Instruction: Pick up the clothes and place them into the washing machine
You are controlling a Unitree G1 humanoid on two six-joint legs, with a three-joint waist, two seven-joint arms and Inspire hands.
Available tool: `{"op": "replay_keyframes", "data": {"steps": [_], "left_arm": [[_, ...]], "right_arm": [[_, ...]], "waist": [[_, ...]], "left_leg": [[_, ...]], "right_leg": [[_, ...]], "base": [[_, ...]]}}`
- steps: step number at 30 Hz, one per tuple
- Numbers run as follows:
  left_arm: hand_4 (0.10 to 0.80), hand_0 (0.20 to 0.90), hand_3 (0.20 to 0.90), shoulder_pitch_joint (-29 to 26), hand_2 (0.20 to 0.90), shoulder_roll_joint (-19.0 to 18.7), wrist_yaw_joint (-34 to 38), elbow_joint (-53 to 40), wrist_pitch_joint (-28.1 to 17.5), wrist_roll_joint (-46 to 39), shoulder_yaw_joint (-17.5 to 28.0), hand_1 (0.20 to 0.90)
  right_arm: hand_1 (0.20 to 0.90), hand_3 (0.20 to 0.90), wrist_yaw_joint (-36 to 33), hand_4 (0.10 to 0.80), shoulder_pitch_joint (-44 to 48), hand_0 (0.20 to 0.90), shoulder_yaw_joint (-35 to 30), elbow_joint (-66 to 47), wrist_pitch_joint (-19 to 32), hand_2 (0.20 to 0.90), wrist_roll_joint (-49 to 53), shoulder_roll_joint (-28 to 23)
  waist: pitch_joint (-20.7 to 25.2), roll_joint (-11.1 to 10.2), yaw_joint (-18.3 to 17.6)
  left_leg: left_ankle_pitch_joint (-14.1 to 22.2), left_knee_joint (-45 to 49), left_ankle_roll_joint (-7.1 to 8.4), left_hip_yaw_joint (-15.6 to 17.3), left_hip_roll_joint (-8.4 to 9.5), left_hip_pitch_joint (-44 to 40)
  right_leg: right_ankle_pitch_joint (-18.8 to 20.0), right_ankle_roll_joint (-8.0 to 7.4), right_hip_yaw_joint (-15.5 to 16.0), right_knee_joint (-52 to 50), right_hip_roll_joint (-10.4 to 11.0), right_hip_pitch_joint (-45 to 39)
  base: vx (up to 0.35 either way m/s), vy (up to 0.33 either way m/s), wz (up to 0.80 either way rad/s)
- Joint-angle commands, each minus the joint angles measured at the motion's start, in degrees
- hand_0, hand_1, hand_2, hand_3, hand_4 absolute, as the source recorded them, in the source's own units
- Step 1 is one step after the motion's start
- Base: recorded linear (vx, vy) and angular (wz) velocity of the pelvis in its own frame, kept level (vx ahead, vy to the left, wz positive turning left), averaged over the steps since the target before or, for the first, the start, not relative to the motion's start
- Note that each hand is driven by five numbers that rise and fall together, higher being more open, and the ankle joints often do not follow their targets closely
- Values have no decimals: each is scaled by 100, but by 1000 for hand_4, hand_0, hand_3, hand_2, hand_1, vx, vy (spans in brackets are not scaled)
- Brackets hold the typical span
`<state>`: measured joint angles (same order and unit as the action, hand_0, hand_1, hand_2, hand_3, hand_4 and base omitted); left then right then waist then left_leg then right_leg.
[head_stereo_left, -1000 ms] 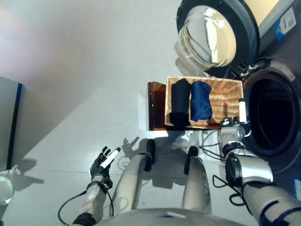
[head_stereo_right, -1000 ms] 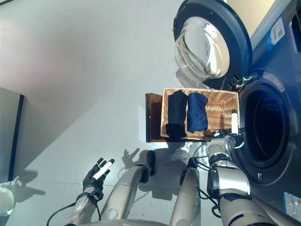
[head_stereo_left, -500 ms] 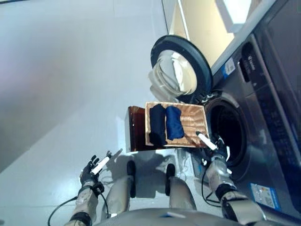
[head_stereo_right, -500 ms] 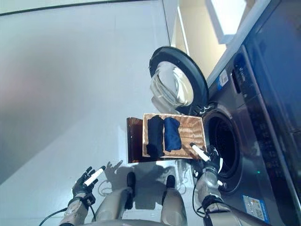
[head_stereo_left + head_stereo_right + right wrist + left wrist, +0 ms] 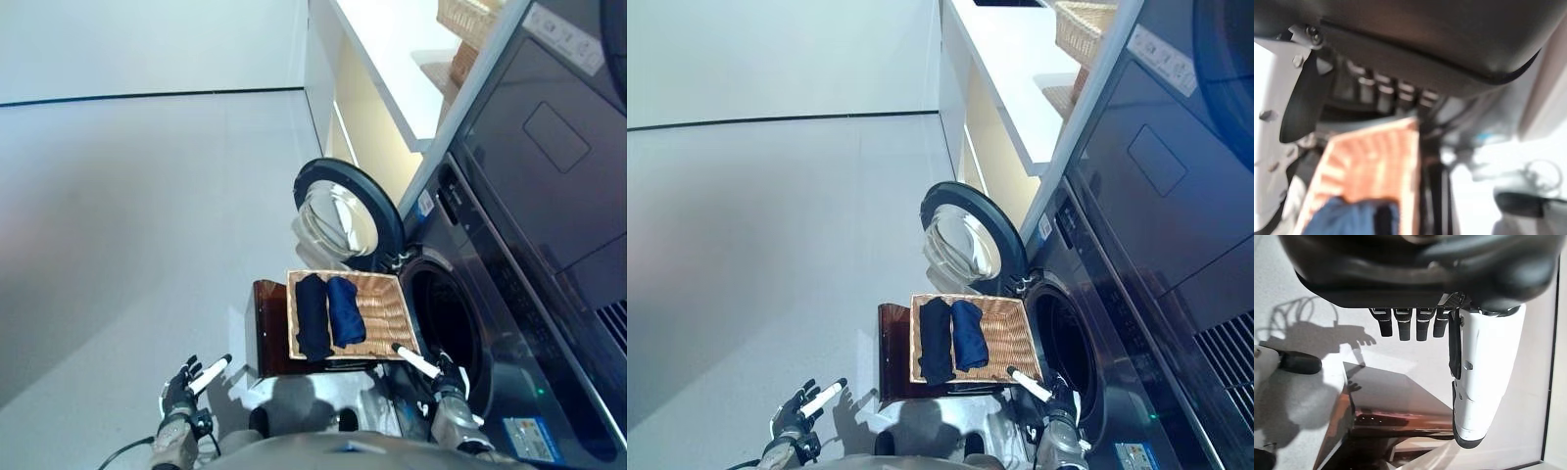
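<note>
I see two rolled dark clothes [image 5: 327,314] lying side by side in the wicker basket [image 5: 380,313] on a brown stool [image 5: 265,328], just beside the washing machine's [image 5: 490,323] open drum, whose inside is dark. My right robot hand [image 5: 446,377] hovers empty by the basket's near corner, fingers relaxed, and my left robot hand [image 5: 184,380] hangs spread over the floor [image 5: 118,245], both fully in view.

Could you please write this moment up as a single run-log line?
phase: before pickup | left hand: open, empty | right hand: open, empty, by basket | clothes: two folded in basket | washing machine: door open
</note>
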<state>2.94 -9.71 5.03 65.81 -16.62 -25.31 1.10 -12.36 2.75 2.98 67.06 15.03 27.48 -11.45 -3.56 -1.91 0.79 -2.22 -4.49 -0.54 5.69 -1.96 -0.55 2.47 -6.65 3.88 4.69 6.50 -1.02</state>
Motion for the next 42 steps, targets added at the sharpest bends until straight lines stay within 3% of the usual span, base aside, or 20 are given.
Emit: {"op": "replay_keyframes", "data": {"steps": [1,10,15,17,18,22,23,34,37,38,41,42], "left_arm": [[800,900,900,-334,900,-83,72,33,-299,76,-23,900],[800,900,900,-353,900,-46,83,145,-212,136,-28,900],[800,900,900,-403,900,-70,58,74,-173,123,-64,900],[800,900,900,-449,900,-57,52,85,-171,128,-111,900],[800,900,900,-463,900,-36,25,47,-180,38,-117,900],[800,900,900,-403,900,-19,30,105,-170,36,-81,900],[800,900,900,-372,900,-49,24,196,-160,80,-53,900],[800,900,900,-386,900,-252,51,284,-227,-11,172,900],[800,900,900,-344,900,-248,50,282,-221,-58,212,900],[800,900,900,-330,900,-241,41,328,-201,-43,221,900],[800,900,900,-313,900,-238,28,367,-180,-34,233,900],[800,900,900,-279,900,-265,25,381,-166,17,248,900]], "right_arm": [[900,900,-4,800,228,900,9,-195,303,900,-27,-187],[900,900,-4,800,40,900,-32,-40,279,900,19,-165],[900,900,49,800,-182,900,5,-85,280,900,20,-199],[900,900,49,800,-215,900,-73,11,285,900,92,-222],[900,900,16,800,-159,900,-123,62,273,900,93,-277],[900,900,54,800,-107,900,-189,-52,296,900,167,-313],[900,900,49,800,-101,900,-292,-117,309,900,276,-312],[900,900,93,800,-14,900,-367,114,217,900,356,-122],[900,900,115,800,-11,900,-430,88,197,900,446,-85],[900,900,119,800,-17,900,-532,71,201,900,540,-83],[900,900,141,800,2,900,-588,41,200,900,630,-89],[900,900,129,800,27,900,-558,-13,206,900,621,-93]], "waist": [[-1,2,130],[58,-2,188],[-110,-43,151],[-192,-92,148],[-215,-125,196],[-146,-135,158],[-95,-116,105],[-100,-131,198],[-72,-133,201],[-89,-110,175],[-154,-82,129],[-243,-23,74]], "left_leg": [[-175,182,724,-127,-365,-113],[-384,338,832,-253,-643,-218],[-407,716,822,-441,-826,-37],[-427,1008,808,-532,-677,168],[-404,962,743,-836,-405,334],[-96,737,585,-820,-233,346],[-5,761,548,-666,-214,347],[236,733,342,-401,30,101],[332,706,233,-393,166,-38],[396,745,140,-438,289,-96],[444,808,16,-473,434,-144],[489,798,-109,-461,552,-254]], "right_leg": [[474,-120,-32,-227,153,326],[258,22,29,-282,-136,123],[20,200,-38,-777,-322,276],[14,219,31,-809,-274,294],[53,177,51,-776,-203,300],[104,98,-51,-772,-112,384],[116,55,-120,-773,-50,421],[215,-165,-306,-837,261,350],[224,-253,-357,-1086,389,347],[361,-303,-404,-1491,522,426],[645,-301,-516,-2133,631,692],[976,-218,-600,-2684,689,960]], "base": [[58,-36,7],[27,-77,6],[-39,-93,2],[-69,-22,14],[-30,20,15],[23,64,11],[47,162,-16],[43,121,-16],[32,157,-5],[13,233,4],[-10,208,10],[-30,246,10]]}}
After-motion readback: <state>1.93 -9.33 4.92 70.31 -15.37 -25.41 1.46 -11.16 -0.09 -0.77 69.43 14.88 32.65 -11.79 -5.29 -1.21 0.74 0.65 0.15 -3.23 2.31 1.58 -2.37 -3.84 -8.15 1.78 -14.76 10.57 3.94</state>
